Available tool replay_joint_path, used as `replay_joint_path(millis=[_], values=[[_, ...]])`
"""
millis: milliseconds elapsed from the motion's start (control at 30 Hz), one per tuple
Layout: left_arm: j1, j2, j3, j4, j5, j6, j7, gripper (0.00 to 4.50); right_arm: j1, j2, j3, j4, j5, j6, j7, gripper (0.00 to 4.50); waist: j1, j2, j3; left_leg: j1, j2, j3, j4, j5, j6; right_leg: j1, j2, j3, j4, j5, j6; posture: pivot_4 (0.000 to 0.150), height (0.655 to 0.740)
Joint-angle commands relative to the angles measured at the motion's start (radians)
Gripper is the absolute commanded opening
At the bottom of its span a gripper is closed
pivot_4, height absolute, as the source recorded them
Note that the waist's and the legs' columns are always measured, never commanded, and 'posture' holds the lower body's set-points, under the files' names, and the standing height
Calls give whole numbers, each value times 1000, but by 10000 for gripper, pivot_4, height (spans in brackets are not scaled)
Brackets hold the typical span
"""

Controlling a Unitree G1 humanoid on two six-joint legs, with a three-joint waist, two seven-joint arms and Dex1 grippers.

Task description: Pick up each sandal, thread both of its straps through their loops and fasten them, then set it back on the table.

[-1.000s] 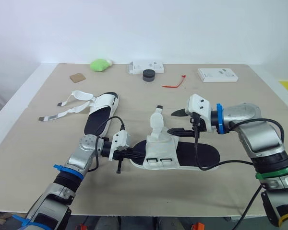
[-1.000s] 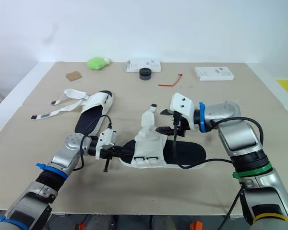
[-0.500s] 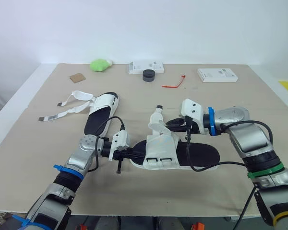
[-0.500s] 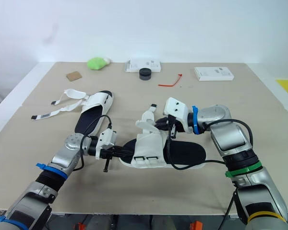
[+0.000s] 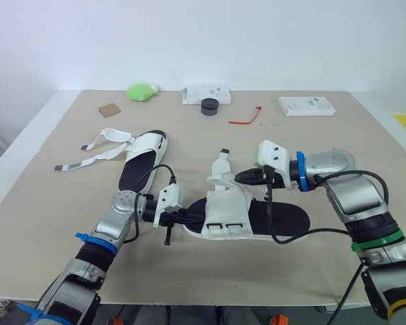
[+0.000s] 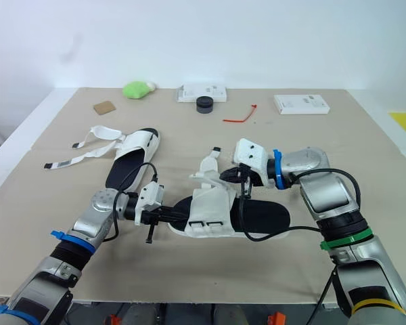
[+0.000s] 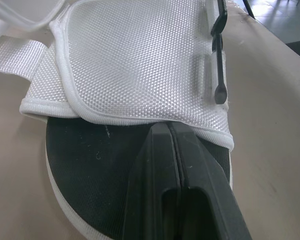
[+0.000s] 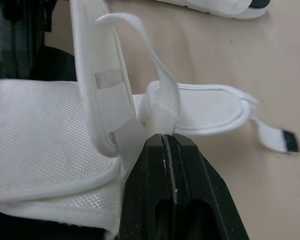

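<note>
My left gripper (image 5: 189,218) has its two fingers pressed together, and I see nothing held between them. Their tips lie on the black insole of the near sandal (image 5: 224,210), at its 9 o'clock end, just at the edge of the white upper part. My right gripper (image 5: 243,179) pinches a white strap (image 8: 162,95) of this sandal between its fingertips, at 1 o'clock of the upper part, and the strap makes a loop there. The near sandal lies flat on the table (image 5: 325,135), in its 6 o'clock part. The second sandal (image 5: 143,152) lies at 10 o'clock from it, well apart, with both straps loose on the table.
</note>
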Motion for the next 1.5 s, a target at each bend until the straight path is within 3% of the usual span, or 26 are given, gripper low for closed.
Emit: replay_joint_path(millis=[33,300,600,700,900,1433,1500], values=[[65,16,-73,122,104,42,13,0,-29,-25,-48,-28,-24,-103,-23,609,0,0,0,0,0,0,0,0,0,0,0,0,0,0,0,1500,7400],[70,19,-72,123,105,41,15,0,25,-1,-61,-157,-83,-358,-120,609,1,0,0,0,0,0,0,0,0,0,0,0,0,0,0,1500,7400],[71,23,-75,121,106,39,10,0,59,-49,-105,-197,18,-79,-73,609,0,-1,-1,1,0,0,0,0,0,1,0,0,0,0,0,1500,7400],[68,21,-75,124,106,39,11,0,23,-53,-120,-176,49,-11,-63,10435,0,0,-1,1,0,0,0,0,0,1,0,0,0,1,0,1500,7400],[65,19,-75,130,107,36,8,0,-6,-33,-98,-132,31,36,-92,39585,0,0,-1,1,0,0,0,0,0,1,0,0,0,0,0,1500,7400],[67,17,-71,125,105,41,16,0,-13,32,-30,-36,34,73,-36,39585,0,0,-1,1,0,0,0,0,0,1,0,0,0,1,0,1500,7400],[68,16,-71,126,105,40,18,0,-2,28,-22,-38,34,61,-18,34123,0,0,-1,1,0,0,0,0,0,1,0,0,0,1,0,1500,7400]])
